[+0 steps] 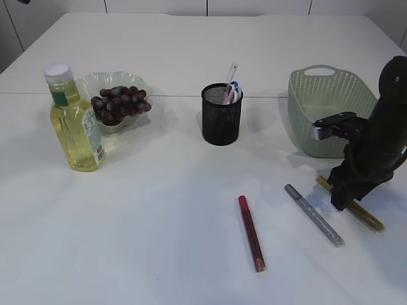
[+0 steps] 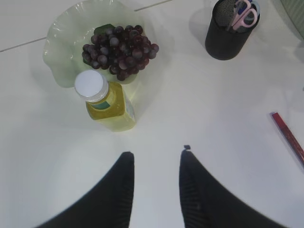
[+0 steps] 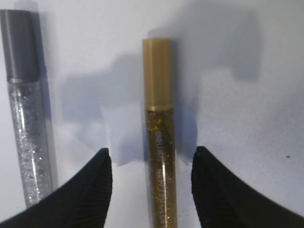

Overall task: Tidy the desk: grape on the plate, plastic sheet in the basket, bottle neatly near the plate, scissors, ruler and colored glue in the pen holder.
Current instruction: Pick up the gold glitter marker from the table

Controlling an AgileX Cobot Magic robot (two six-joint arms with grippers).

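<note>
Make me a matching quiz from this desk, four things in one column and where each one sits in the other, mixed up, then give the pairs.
Things:
1. grapes
2. scissors
3. gold glue
4. bottle

Places:
A. in the pen holder
B. between the open right gripper fingers, on the table
C. on the plate
D. upright beside the plate, in front of the left gripper

Pairs: 1-C, 2-A, 3-B, 4-D

A robot lab staged as an office desk: a bare white table (image 1: 191, 254) against plain white panels, with a mesh pen holder (image 1: 221, 114) in the middle and a robot arm (image 1: 375, 143) to its right.
</note>
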